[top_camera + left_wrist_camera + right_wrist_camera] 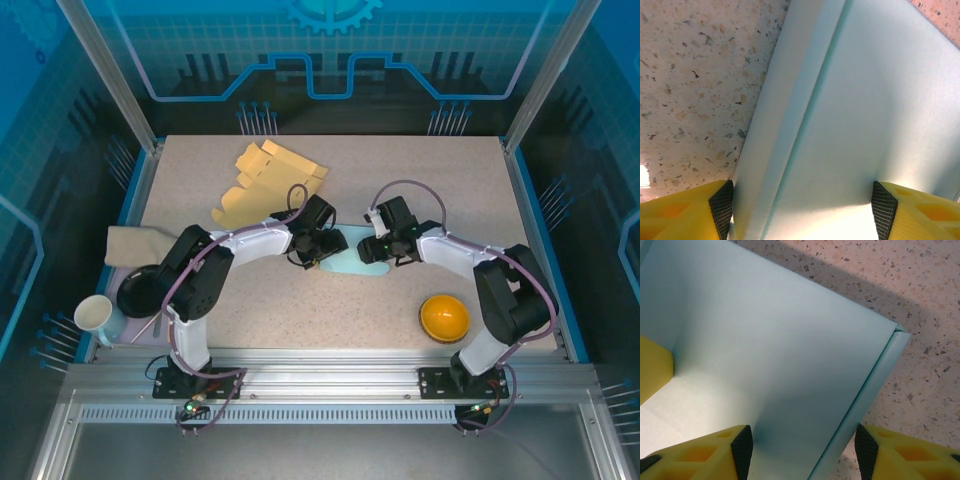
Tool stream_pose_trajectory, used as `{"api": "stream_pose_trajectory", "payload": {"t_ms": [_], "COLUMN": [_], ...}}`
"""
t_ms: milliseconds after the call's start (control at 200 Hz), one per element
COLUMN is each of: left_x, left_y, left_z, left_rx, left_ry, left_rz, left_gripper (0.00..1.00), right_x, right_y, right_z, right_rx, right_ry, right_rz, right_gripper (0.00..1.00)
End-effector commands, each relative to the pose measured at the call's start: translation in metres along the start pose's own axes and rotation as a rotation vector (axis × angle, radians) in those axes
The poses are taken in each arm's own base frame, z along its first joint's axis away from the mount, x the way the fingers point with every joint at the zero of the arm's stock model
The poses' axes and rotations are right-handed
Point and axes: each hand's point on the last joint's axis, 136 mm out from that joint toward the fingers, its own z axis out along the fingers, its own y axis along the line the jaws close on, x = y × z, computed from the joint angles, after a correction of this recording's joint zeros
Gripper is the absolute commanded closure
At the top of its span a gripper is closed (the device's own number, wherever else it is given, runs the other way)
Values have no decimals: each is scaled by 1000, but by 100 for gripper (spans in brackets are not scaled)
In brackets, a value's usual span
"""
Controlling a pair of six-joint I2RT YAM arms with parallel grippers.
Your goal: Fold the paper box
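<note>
The pale blue paper box [352, 266] lies in the middle of the counter [420, 180], between the two arms, and it looks to us only partly formed. The left end effector [318, 248] meets it from the left side with its jaws wide apart. In the left wrist view a long folded strip [771, 135] runs between the pads, so we judge that it is placed there to press this flap along the crease, not to lift. The right end effector [383, 247] stands moderately spread over the opposite side, straddling the doubled edge [875, 385], probably to steady the box against that push. We see no pad pinching the paper. A tan cardboard sheet [265, 178] lies well behind.
</note>
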Motion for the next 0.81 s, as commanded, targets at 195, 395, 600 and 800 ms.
{"api": "stream_pose_trajectory", "payload": {"t_ms": [195,395,600,800], "left_x": [-2,7,5,5], "left_y": [36,31,21,8], "left_z": [-10,-18,-34,-47], "left_rx": [-261,-320,-374,-306], "left_ry": [-35,-25,-16,-30], "left_rz": [-66,-96,-67,-113], "left_gripper": [17,16,10,1], "right_x": [-2,-2,-3,-7], "right_y": [-3,-4,-6,-2], "right_z": [-1,-1,-3,-10], "right_rx": [6,15,25,15], "right_ry": [33,35,34,-5], "right_rz": [52,66,67,68], "right_gripper": [41,41,41,42]}}
